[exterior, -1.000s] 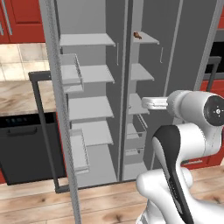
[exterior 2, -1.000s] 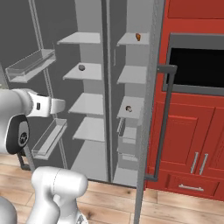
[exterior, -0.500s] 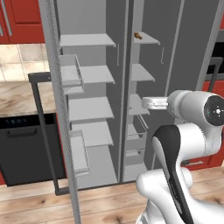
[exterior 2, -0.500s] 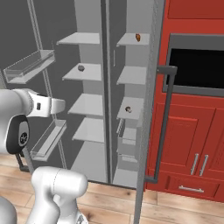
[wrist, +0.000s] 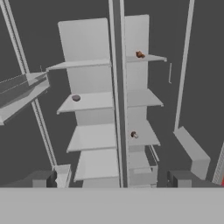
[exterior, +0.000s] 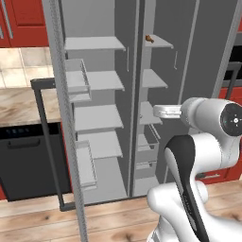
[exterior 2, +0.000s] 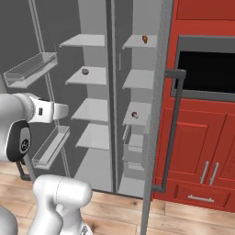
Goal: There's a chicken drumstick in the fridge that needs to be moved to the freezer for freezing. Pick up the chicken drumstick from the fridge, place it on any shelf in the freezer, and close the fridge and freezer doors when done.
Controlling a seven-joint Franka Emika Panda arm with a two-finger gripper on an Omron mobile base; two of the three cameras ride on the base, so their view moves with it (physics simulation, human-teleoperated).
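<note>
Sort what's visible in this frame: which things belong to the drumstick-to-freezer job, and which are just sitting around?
Part of the job: chicken drumstick on the top right shelf; the open gripper, holding nothing; left compartment's shelves; both open doors.

Just lying about: dark round item on a left shelf; small item on a lower right shelf; oven; dishwasher.

Small brown item [wrist: 139,54] on top right shelf too small to identify as drumstick. Dark lump [wrist: 76,98] on left shelf and object [wrist: 134,135] on middle right shelf likewise unresolved. Jaws' tips cut off at hand view's bottom.
</note>
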